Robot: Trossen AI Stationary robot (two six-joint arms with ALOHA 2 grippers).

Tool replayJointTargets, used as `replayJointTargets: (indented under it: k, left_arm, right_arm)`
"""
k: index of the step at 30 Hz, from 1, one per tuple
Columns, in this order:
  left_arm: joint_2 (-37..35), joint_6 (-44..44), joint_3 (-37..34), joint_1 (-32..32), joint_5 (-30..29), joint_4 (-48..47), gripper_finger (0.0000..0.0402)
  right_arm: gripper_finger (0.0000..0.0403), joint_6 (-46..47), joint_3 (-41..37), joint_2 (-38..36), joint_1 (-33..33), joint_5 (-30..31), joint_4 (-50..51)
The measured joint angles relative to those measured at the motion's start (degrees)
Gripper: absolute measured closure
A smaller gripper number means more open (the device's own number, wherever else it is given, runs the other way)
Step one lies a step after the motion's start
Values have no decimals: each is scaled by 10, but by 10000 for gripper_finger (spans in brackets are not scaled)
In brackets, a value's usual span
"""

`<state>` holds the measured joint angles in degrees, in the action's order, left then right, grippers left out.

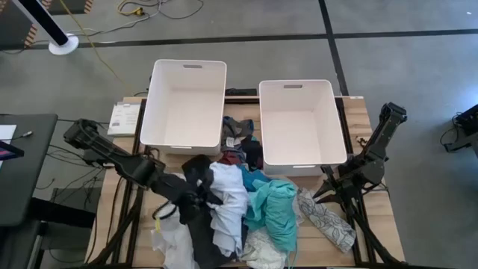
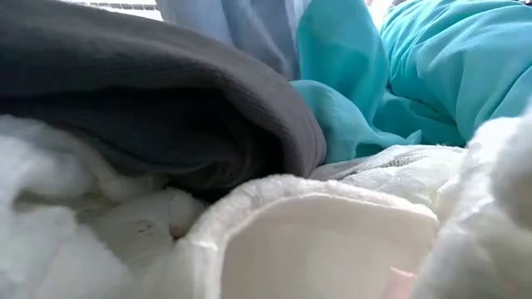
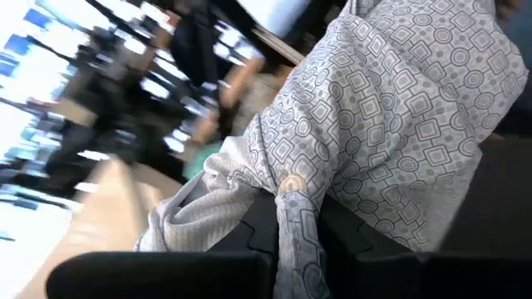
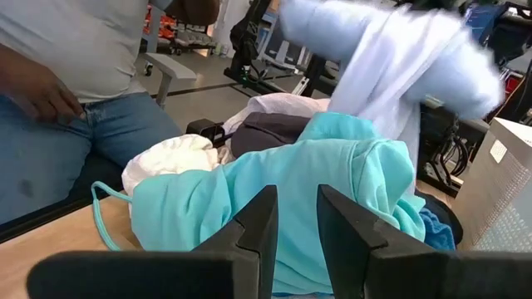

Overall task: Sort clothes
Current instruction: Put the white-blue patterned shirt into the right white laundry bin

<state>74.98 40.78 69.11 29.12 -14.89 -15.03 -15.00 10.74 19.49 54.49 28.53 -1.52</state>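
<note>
Left arm: enters from the left edge of the high view, elbow bent, reaching right over the heap; left gripper (image 1: 196,199) is raised well above the heap's left side, fingers clamped on a white patterned garment (image 3: 391,108) that drapes over them in the left wrist view. Right arm: folded at the right of the high view, right gripper (image 1: 327,187) just below the right bin's lower right corner, fingers (image 4: 258,228) a narrow gap apart, holding nothing, pointed at the teal garment (image 4: 291,187). Clothes (image 1: 239,205): heaped in the lower centre of the high view, spilling to the table's (image 1: 377,217) lower edge; white, dark and teal pieces overlap, a patterned piece (image 1: 327,220) lies to the lower right. Left bin (image 1: 184,104) and right bin (image 1: 300,123): upper centre, side by side, a gap between them, both bare inside. Bare wood shows at the far left and lower right. Person: seated beyond the heap, upper left of the right wrist view.
</note>
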Motion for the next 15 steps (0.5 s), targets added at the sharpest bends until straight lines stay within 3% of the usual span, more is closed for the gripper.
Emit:
replayJointTargets:
  k: [7,15]
  left_arm:
    - [-34,78,1,-10,-57,119,369]
    - [-37,125,2,-79,-62,248,369]
  right_arm:
    - [300,0,0,0,0,0,0]
    - [300,0,0,0,0,0,0]
